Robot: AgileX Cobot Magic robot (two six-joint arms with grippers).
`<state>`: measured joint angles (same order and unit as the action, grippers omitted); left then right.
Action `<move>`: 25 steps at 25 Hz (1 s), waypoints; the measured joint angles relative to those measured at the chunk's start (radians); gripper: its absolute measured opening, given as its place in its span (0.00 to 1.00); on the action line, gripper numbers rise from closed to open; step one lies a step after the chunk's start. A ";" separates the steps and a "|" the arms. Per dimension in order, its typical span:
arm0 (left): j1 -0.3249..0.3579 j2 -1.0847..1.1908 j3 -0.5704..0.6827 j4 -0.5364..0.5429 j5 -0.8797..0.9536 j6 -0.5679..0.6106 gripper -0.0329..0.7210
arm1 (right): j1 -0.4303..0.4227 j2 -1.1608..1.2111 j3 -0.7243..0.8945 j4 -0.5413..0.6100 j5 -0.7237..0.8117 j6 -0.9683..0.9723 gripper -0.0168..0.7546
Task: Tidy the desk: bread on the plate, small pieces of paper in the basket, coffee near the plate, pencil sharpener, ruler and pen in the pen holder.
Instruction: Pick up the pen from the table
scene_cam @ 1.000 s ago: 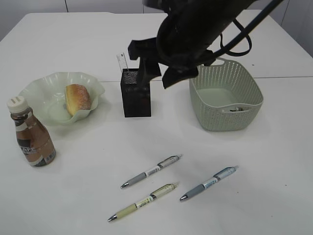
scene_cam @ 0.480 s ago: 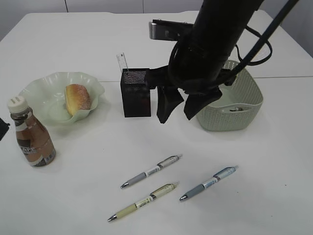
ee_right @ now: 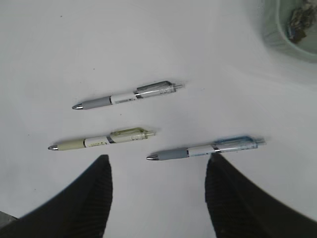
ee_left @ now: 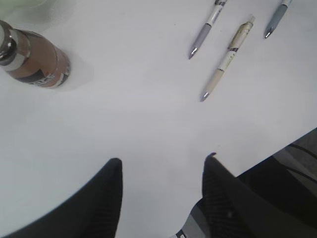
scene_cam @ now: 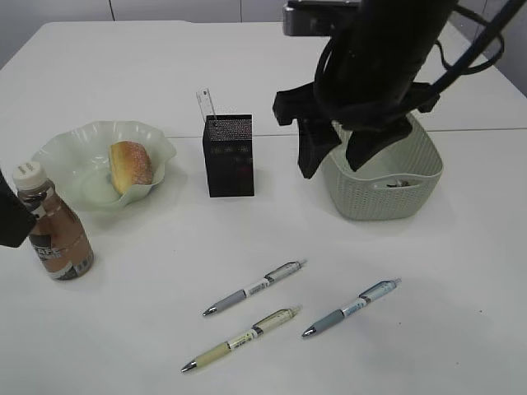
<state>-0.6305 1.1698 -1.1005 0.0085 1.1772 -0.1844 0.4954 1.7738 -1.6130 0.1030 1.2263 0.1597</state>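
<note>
Three pens (ee_right: 128, 95) lying loose on the bench (scene_cam: 123, 329), well apart from the pen holder (scene_cam: 229, 155). Right gripper (ee_right: 157, 196) wide, empty, above them. Best: drop straight over one pen's middle, pinch gently.

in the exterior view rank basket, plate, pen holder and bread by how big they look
1. basket and plate: similar spread, too close to rank
2. pen holder
3. bread

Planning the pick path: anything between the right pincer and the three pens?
Nothing. In the right wrist view, the right pincer hangs open above bare desk, with the three pens lying just ahead of its fingers.
</note>
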 joint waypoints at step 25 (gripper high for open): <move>0.000 0.413 -0.167 -0.028 -0.095 0.156 0.56 | -0.534 -0.316 0.428 -0.160 0.007 -0.012 0.59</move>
<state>-0.6305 1.5831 -1.2676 -0.0197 1.0821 -0.0283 -0.0389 1.4578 -1.1851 -0.0569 1.2335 0.1479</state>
